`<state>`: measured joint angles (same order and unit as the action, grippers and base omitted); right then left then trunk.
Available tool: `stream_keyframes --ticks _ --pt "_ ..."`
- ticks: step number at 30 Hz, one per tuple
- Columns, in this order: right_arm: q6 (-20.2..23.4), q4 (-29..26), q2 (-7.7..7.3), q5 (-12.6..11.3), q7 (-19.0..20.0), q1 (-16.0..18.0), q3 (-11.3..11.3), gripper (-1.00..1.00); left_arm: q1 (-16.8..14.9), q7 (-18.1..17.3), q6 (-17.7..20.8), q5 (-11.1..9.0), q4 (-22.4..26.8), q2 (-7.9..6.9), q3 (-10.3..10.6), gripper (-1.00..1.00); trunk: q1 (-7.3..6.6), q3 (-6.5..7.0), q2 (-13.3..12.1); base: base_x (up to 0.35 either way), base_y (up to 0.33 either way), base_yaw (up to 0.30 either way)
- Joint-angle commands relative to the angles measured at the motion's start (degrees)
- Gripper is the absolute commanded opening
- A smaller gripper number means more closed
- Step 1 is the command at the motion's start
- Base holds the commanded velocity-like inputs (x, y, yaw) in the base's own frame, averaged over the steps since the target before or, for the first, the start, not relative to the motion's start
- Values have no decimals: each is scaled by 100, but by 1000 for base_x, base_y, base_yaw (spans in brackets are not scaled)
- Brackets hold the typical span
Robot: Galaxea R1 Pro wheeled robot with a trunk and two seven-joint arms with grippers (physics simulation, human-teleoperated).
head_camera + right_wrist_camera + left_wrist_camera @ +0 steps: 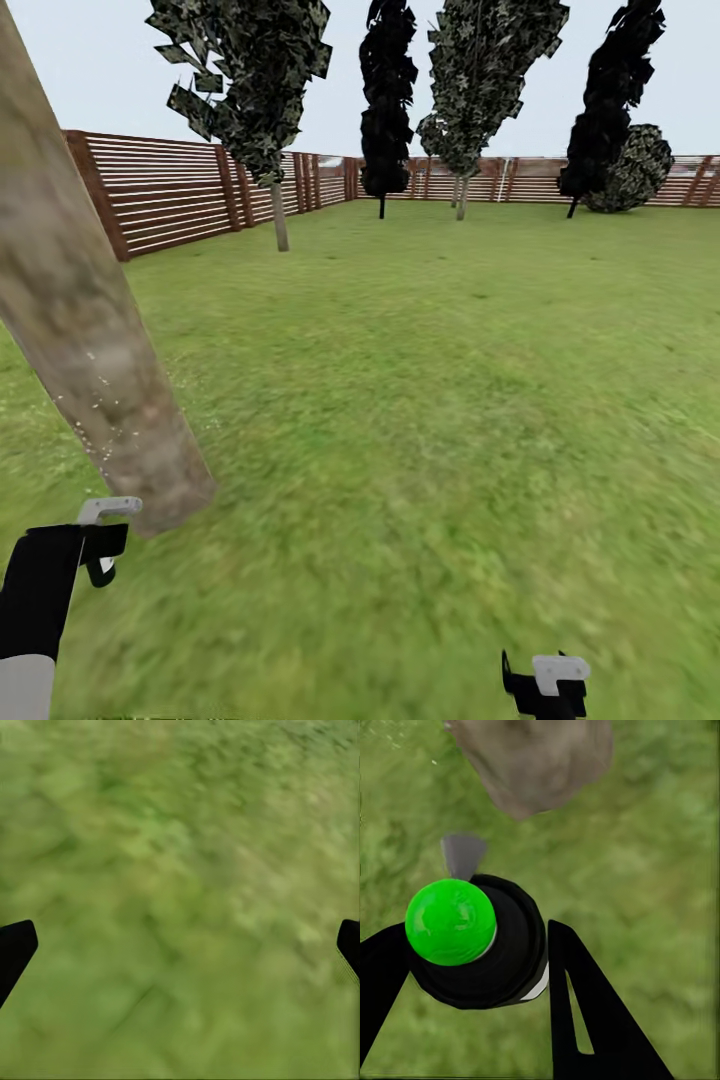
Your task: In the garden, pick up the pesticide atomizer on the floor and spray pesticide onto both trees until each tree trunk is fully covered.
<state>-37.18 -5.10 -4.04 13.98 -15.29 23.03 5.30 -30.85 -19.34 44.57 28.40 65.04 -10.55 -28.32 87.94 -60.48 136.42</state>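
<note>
A thick mottled grey-beige tree trunk (85, 300) leans across the left of the head view, its base (536, 761) on the grass. Fine white specks of pesticide (95, 425) dot its lower part. My left gripper (100, 545) hangs just short of the trunk's foot, shut on the pesticide atomizer (450, 921). The atomizer has a black body, a bright green round cap and a grey nozzle (463, 855) that points at the trunk. My right gripper (545, 685) is low at the front right, open over bare grass, with its fingertips (15, 945) far apart.
Green lawn (430, 400) stretches ahead to a brown slat fence (170, 195). Farther trees with thin pale trunks stand at the left (280, 215) and at the back (461, 195). Dark conifers (385, 100) and a round shrub (630, 170) line the fence.
</note>
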Motion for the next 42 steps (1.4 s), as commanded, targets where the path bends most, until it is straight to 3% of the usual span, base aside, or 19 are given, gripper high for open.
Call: stream_keyframes --ticks 1,11,17,20,24,27,28,30,32,34,42 --pt "0 0 0 0 0 0 -1 100 0 1 -1 1 5 3 1 -100 0 0 0 28 -268 268" --pt "0 5 7 0 0 0 -2 100 0 1 -1 6 -1 9 2 -100 0 0 0 86 -271 276" --pt "0 6 0 0 0 0 -2 100 -20 1 -53 -53 -438 -7 -2 -100 0 0 0 212 -210 277" --pt "0 7 0 0 0 0 -2 100 -10 9 -732 -65 -597 4 -552 -100 0 0 0 289 -114 276" --pt "0 7 0 0 0 0 -2 100 -20 75 -1079 -61 -796 80 -644 -100 0 0 0 84 -22 162" --pt "0 6 0 0 0 0 -2 100 -180 535 -1105 -72 -1665 113 -617 -100 0 0 0 6 -2 15" --pt "0 1 0 0 0 0 -2 100 -403 603 -1107 -78 -1817 165 -615 -100 0 0 0 1 0 1" --pt "-5 0 0 0 0 0 -2 100 -617 630 -1102 -63 -1854 223 -610 -100 0 0 0 0 0 0" --pt "-1 0 0 0 0 0 -2 100 -766 656 -1091 -57 -1808 191 -606 -100 0 0 0 0 0 0" --pt "-1 0 0 0 0 0 0 100 -1196 651 -1042 -37 -1787 163 -605 -100 0 0 0 0 0 0" --pt "-5 0 -11 0 -6 0 6 100 -1224 581 -1119 -61 -1786 201 -585 -100 0 0 0 21 -21 117"
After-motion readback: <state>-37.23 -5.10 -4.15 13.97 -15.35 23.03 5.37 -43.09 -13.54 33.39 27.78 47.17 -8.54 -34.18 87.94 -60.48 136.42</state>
